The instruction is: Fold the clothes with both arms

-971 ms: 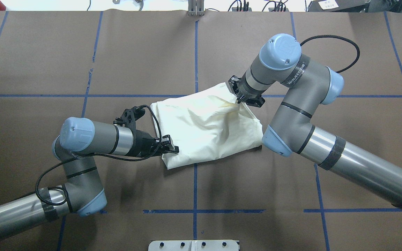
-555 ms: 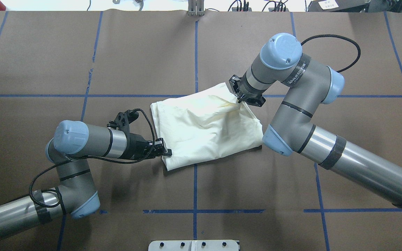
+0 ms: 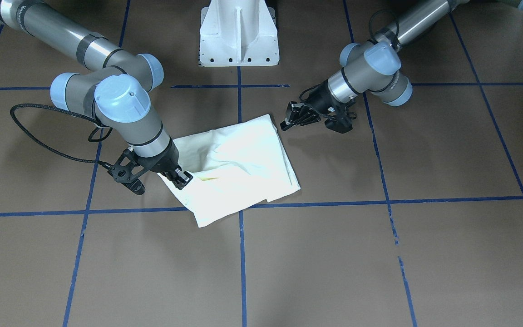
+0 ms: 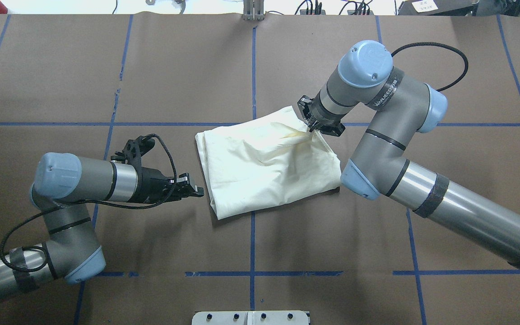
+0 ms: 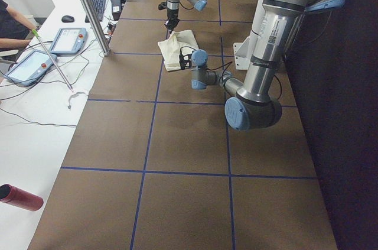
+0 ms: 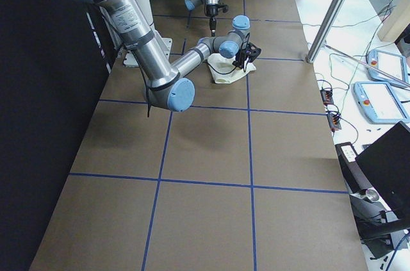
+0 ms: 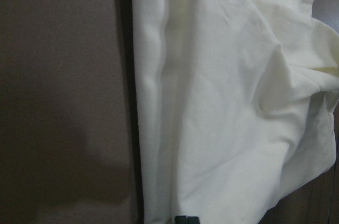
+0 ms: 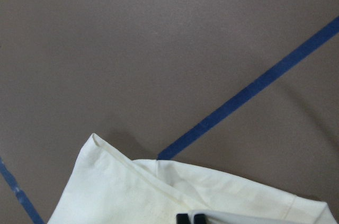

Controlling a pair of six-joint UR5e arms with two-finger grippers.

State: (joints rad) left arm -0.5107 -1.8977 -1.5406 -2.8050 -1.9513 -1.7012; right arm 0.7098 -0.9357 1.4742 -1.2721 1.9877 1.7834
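**One Pair of Fingers Holds the Shirt**

The shirt (image 4: 264, 167) lies in a loose, folded bundle near the middle of the brown desk (image 4: 174, 67). Only its plain cream side shows. It covers part of a blue tape line (image 4: 253, 67) that runs down the desk.

The right arm (image 4: 377, 149) comes in from the side and bends down to the shirt's corner that is far from the robot. The right fingers (image 4: 310, 127) are squeezed tight on the cloth there. Wrinkles in the cloth run toward them. In the right wrist view, the two black tips are pressed together right at a cream fold.

The left arm (image 4: 84, 183) lies low over the desk and points at the shirt's left edge. The left fingers (image 4: 198, 192) are clenched together with nothing in them. They are just beside the shirt and do not touch it. A thin strip of brown desk shows between them.

The white base (image 3: 239, 36) stands well apart from the shirt.
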